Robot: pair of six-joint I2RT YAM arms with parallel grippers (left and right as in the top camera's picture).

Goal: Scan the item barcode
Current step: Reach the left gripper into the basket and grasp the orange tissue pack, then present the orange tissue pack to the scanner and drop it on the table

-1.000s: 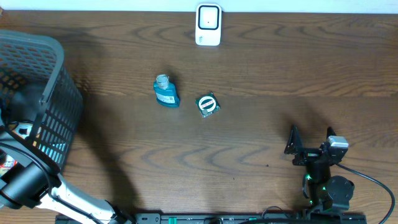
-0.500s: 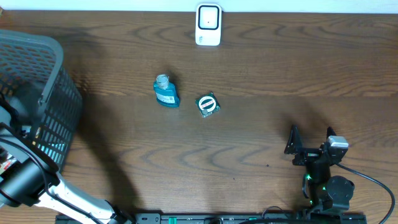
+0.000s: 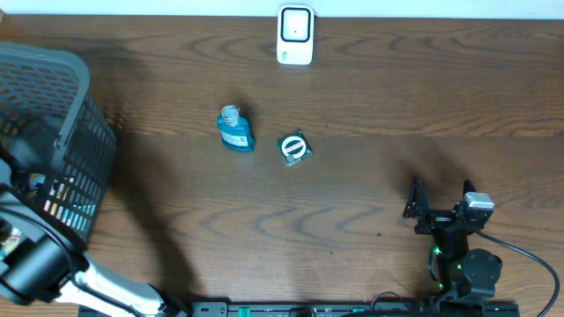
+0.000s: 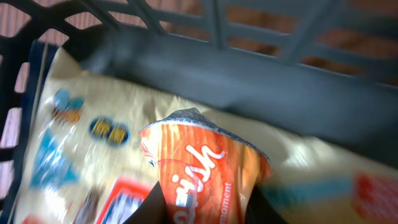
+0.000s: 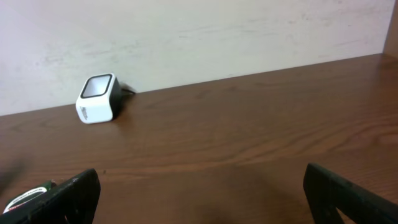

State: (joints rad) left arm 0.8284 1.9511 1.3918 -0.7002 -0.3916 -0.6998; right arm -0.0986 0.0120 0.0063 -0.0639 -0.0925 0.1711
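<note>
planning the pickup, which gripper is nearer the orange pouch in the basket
Left. The left gripper flanks the orange pouch inside the basket; the right gripper is far off, across the table.

The left gripper (image 4: 205, 204) reaches downward, jaws pinching an orange packet (image 4: 202, 155); the right gripper (image 3: 440, 197) sits higher, jaws spread wide.

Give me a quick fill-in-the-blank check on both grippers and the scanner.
1. Inside the basket, the left gripper pinches an ____ packet.
2. The right gripper hangs over bare wood with its jaws ____, holding nothing.
3. The white scanner sits farther from the arms than the ____ bottle.

Missing words: orange; open; blue.
</note>
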